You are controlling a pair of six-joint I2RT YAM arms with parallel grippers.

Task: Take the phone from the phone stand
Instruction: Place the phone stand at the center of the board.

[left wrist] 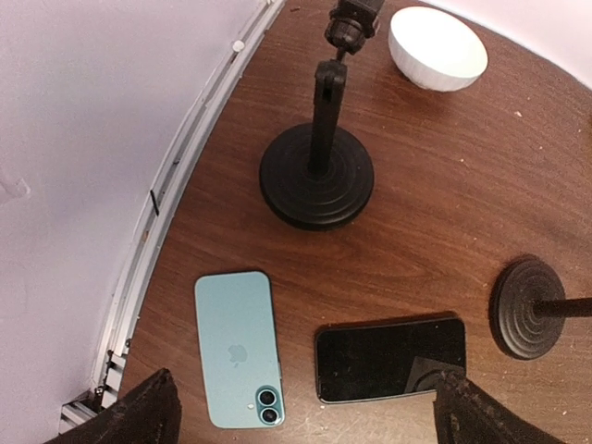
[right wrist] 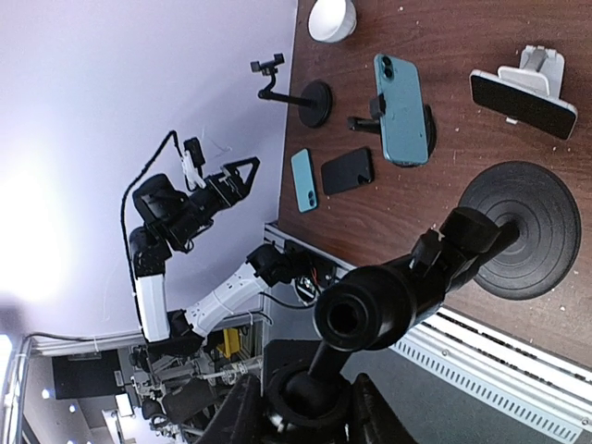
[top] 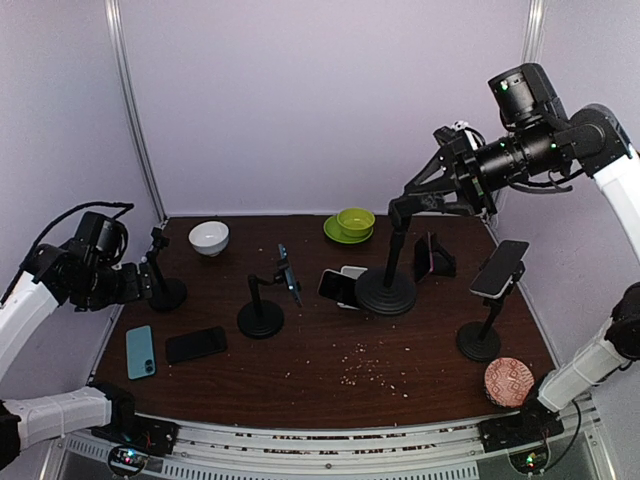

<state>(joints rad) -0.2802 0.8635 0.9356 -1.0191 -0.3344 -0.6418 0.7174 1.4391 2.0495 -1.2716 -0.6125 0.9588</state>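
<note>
A teal phone (top: 289,275) is clamped upright in a black stand (top: 260,320) at mid-table; it also shows in the right wrist view (right wrist: 400,83). Another phone (top: 499,268) sits tilted on a black stand (top: 479,342) at the right. My right gripper (top: 425,200) is shut on the head of a tall, phoneless black stand (top: 386,292); its fingers (right wrist: 236,407) flank the stand's top joint. My left gripper (left wrist: 305,421) is open and empty, above a teal phone (left wrist: 236,347) and a black phone (left wrist: 388,358) lying flat on the table.
An empty black stand (top: 166,292) stands near my left gripper. A phone (top: 338,288) leans on a white holder, and another (top: 424,256) sits in a black cradle. A white bowl (top: 209,237), a green bowl on a plate (top: 354,222) and a patterned pink ball (top: 508,382) are around.
</note>
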